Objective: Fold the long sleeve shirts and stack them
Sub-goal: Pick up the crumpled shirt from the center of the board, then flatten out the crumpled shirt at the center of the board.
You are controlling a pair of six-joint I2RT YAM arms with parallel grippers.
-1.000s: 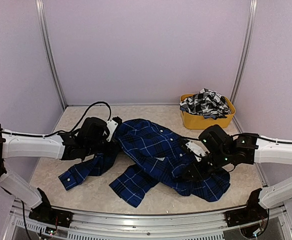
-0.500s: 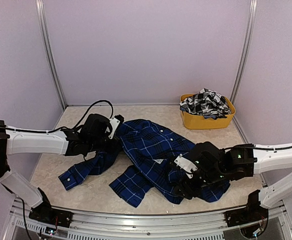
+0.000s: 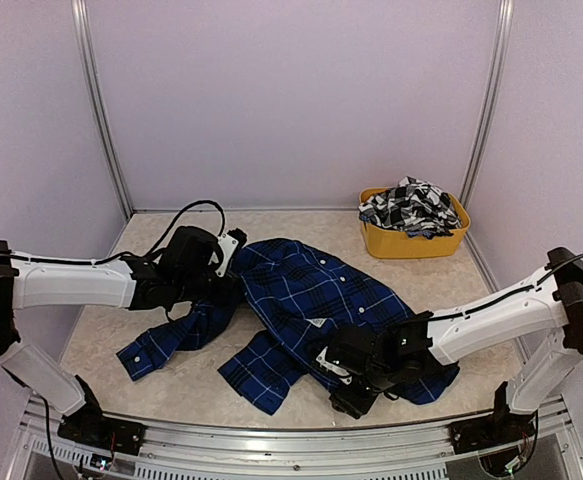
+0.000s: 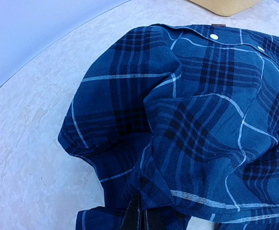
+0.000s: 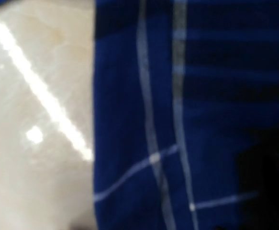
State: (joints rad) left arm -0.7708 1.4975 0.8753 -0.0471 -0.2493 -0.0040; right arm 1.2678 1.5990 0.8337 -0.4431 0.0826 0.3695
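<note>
Blue plaid shirt (image 3: 306,300) lies crumpled mid-scene on table (image 3: 101,320), sleeves spilling near-left. Left gripper (image 3: 229,283) clamped tight on cloth at far-left shoulder. Right gripper (image 3: 351,392) sits low at near hem; wrist view is blurred, so cannot tell finger spread. Checked shirt (image 3: 408,203) heaped in tub (image 3: 411,243), far right. Step is probably spreading shirt flat. Take hem edge only, single layer. Pull away from left hold, cloth low, without dragging whole shirt.
</note>
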